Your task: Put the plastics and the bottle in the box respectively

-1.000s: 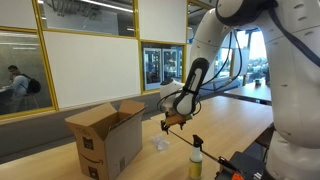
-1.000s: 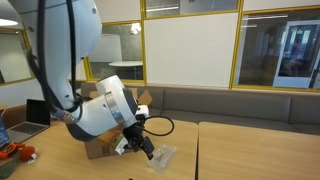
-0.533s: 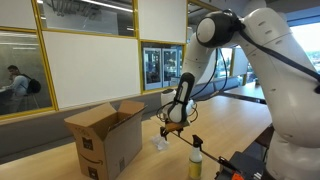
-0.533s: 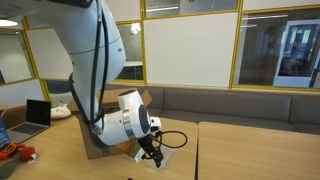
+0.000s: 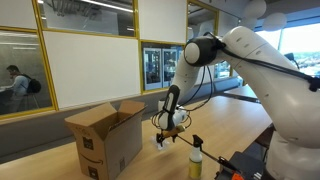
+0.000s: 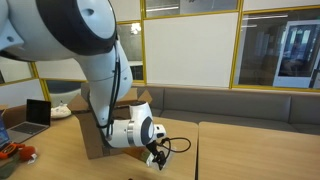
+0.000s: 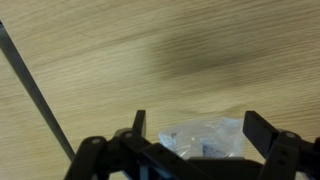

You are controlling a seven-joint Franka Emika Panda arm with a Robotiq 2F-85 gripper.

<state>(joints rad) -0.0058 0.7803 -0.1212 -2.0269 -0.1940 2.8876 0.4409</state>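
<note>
I bring claw [image 7: 198, 128] down low over tabletop [image 7: 120, 50]; a second ago it hung higher. Jaws spread wide, nothing pinched. Plastic wrap piece [image 7: 205, 140] lies between jaws. Bottle [image 5: 196, 160] near claw, box [image 5: 105, 140] beyond. I judge first grasp next.

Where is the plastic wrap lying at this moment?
The plastic wrap lies on the wooden table, just under the open gripper; in an exterior view it sits between the cardboard box and the bottle.
</note>
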